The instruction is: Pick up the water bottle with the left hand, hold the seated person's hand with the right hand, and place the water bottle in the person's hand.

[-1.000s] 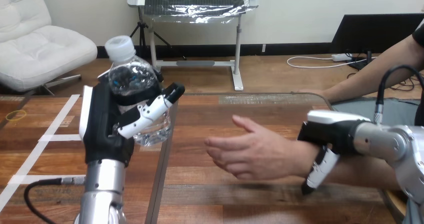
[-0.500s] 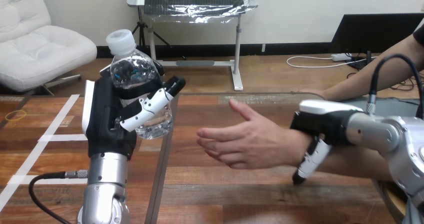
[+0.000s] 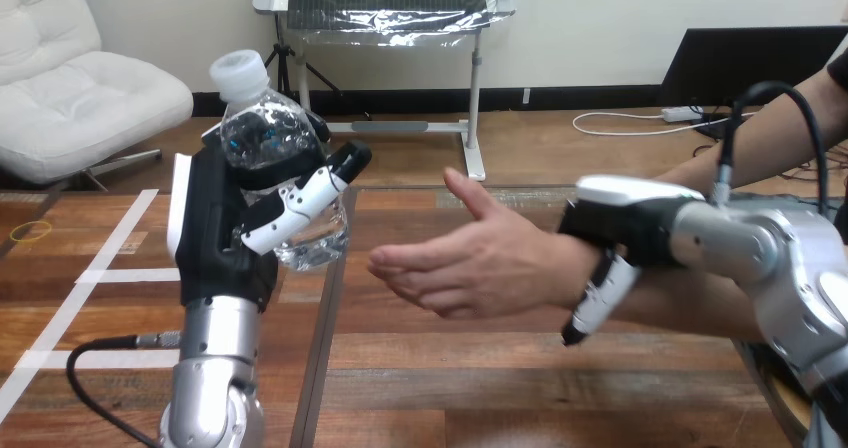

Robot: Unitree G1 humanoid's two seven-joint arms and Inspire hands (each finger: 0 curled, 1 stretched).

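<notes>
A clear water bottle (image 3: 272, 158) with a white cap stands upright in my left hand (image 3: 222, 236), raised over the table's left part; my fingers are curled round its body. The person's hand (image 3: 478, 261) reaches in from the right, open, thumb up and fingers toward the bottle, a short gap away from it. My right hand (image 3: 620, 238) sits on the person's wrist with its fingers curled over and its thumb hanging down the near side.
The wooden table (image 3: 420, 368) runs below both arms, with a seam line (image 3: 325, 328) down its left part and white tape strips (image 3: 90, 268) at the far left.
My right hand and the person's hand have moved left and slightly up, toward the bottle. My left hand has lifted the bottle a little higher.
</notes>
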